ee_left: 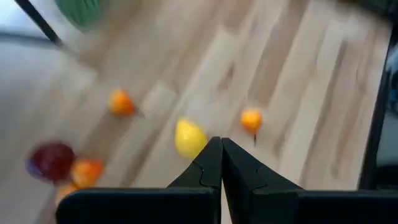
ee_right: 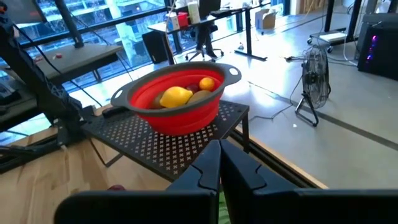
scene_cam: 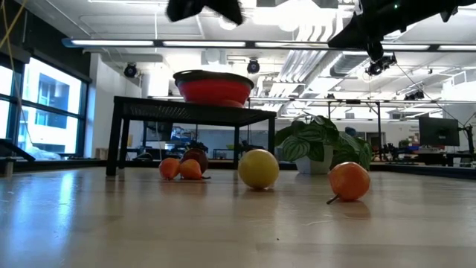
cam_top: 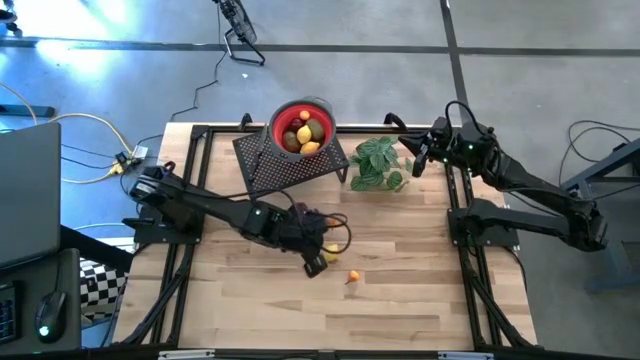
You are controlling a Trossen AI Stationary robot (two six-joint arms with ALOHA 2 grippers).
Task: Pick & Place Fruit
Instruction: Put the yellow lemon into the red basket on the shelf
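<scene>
Left gripper hovers just beside the lemon, jaws closed, empty. Pick step: must open first. Right gripper parked near the bowl, closed.

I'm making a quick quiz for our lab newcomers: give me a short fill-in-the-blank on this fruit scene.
1. The red bowl stands on a black perforated ____.
2. The left gripper hangs over the loose fruit with its fingers ____.
3. In the low view, the fruit right of the yellow lemon, in front of the leafy plant, is coloured ____.
4. The right gripper waits near the ____.

Missing words: stand; shut; orange; plant
</scene>
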